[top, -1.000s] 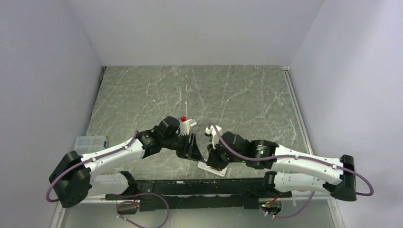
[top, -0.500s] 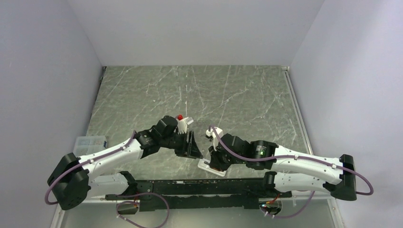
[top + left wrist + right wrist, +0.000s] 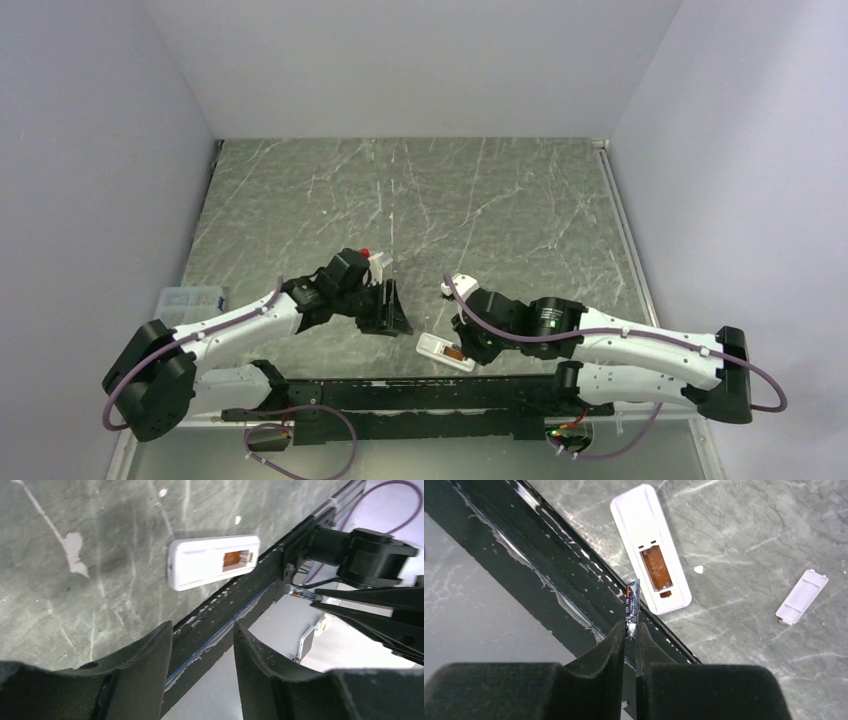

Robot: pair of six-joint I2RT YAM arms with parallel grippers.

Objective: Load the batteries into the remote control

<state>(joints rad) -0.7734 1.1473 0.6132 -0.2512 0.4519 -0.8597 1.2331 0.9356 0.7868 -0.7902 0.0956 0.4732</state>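
Observation:
The remote control (image 3: 444, 352) lies back-up near the table's front edge, its battery compartment (image 3: 656, 569) open and showing brown inside. In the left wrist view the remote (image 3: 212, 562) lies ahead of my left gripper (image 3: 202, 630), which is open and empty, apart from it. That gripper (image 3: 391, 312) sits just left of the remote. My right gripper (image 3: 630, 629) is shut on one dark battery (image 3: 632, 606), which pokes forward past the fingertips beside the remote's (image 3: 651, 550) near end, over the table's edge. No other battery shows.
A small white battery cover (image 3: 802, 597) lies loose on the marble to the right of the remote. The black mounting rail (image 3: 420, 395) runs along the front edge just below the remote. A clear plastic box (image 3: 190, 299) stands at the left edge.
My left gripper has drawn back to the left, away from the remote, and opened slightly. The right wrist has shifted right and down, uncovering the remote, the battery still in its grip.

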